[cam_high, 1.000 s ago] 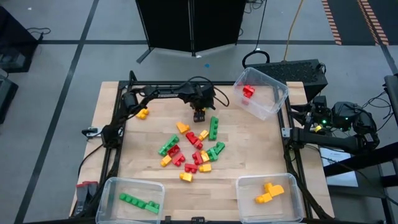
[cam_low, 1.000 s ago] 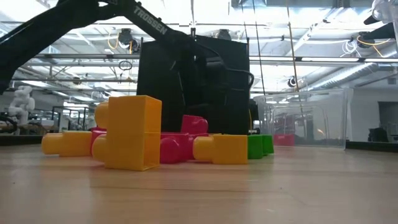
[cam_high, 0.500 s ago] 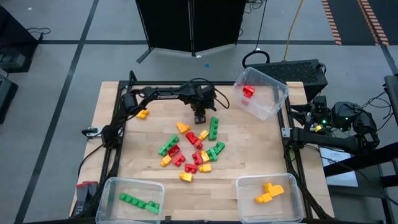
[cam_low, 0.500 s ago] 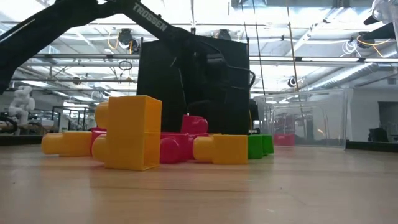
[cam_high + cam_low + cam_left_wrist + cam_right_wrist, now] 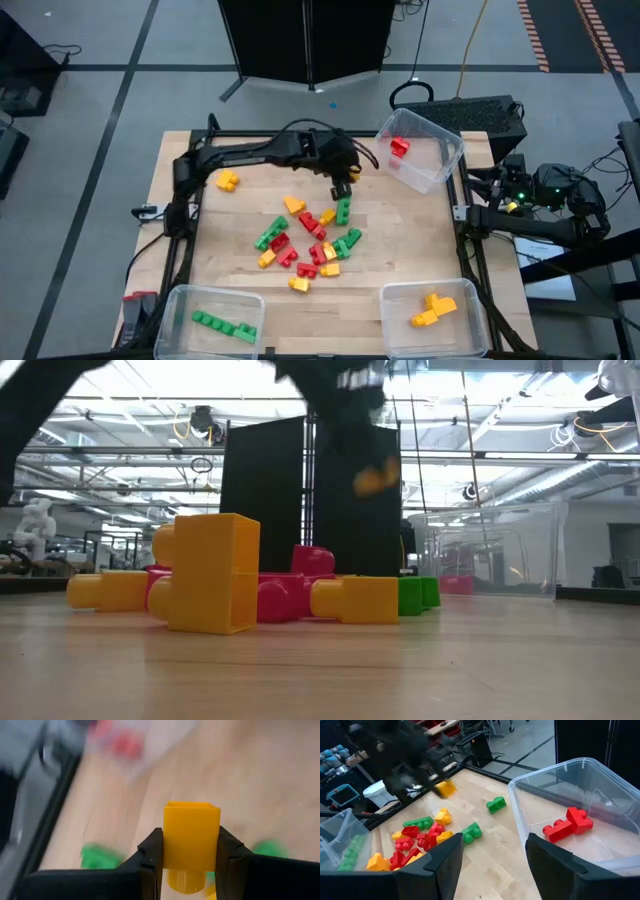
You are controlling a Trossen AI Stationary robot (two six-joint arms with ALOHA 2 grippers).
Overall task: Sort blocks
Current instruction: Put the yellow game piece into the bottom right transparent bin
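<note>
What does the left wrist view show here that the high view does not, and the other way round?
Only the left wrist view shows the grip itself: the left gripper clamps a yellow-orange block between its fingers, the block's stud pointing down.

Only the high view shows the layout: the pile of blocks mid-table, a lone yellow-orange block near the left edge, the bin with green blocks, the bin with yellow-orange blocks, and the right arm parked off the table's right side.

Both show the wooden table and the bin with red blocks.
</note>
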